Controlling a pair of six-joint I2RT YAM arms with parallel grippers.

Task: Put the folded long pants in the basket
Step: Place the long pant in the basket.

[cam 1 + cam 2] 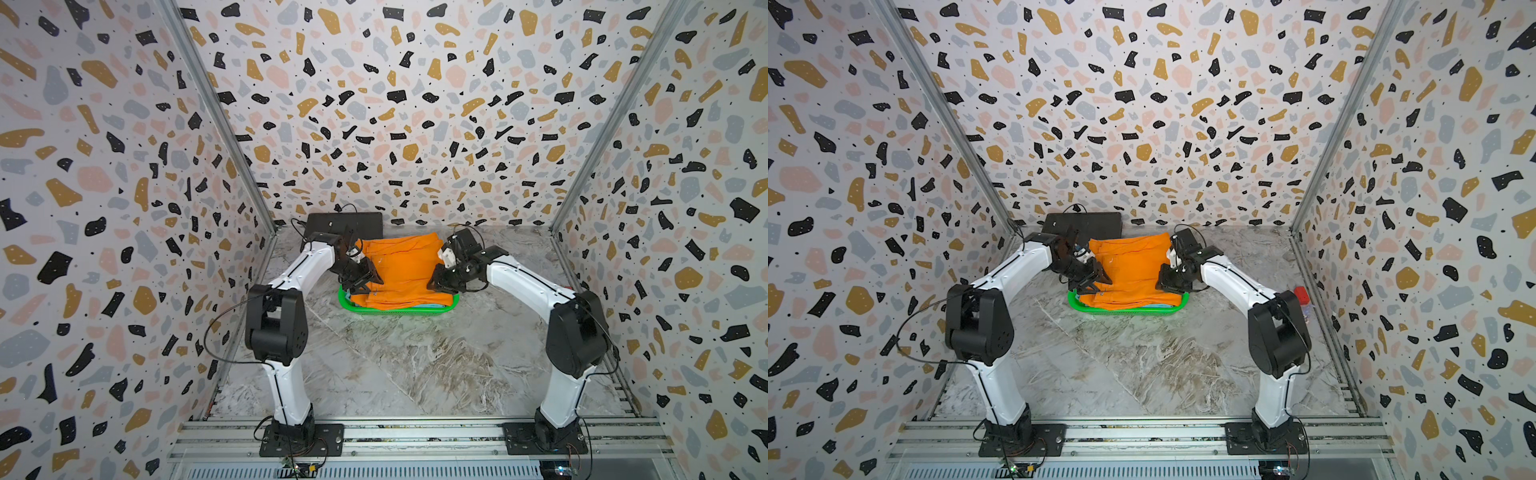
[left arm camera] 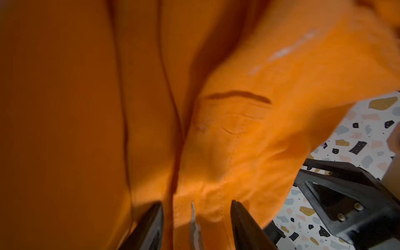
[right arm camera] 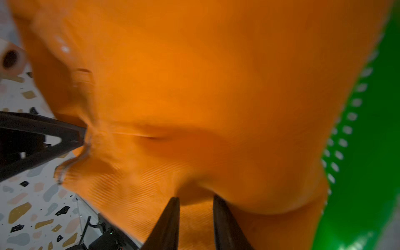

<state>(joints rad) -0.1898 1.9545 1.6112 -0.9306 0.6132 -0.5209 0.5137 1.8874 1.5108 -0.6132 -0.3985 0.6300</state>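
Marbled desk [image 1: 415, 365] sitting between terrazzo walls [image 1: 104, 208], folded orange pants [image 1: 403, 270] lying atop the pile in the green basket [image 1: 395, 312], left gripper [image 1: 370, 284] and right gripper [image 1: 433, 283] moving, released, jaws parted, at the cloth's opposite edges

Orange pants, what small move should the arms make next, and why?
Probably lift the left gripper and right gripper straight up, clear of the cloth: the orange pants already lie on top of the green basket, and both sets of jaws look parted, so the drop seems done.
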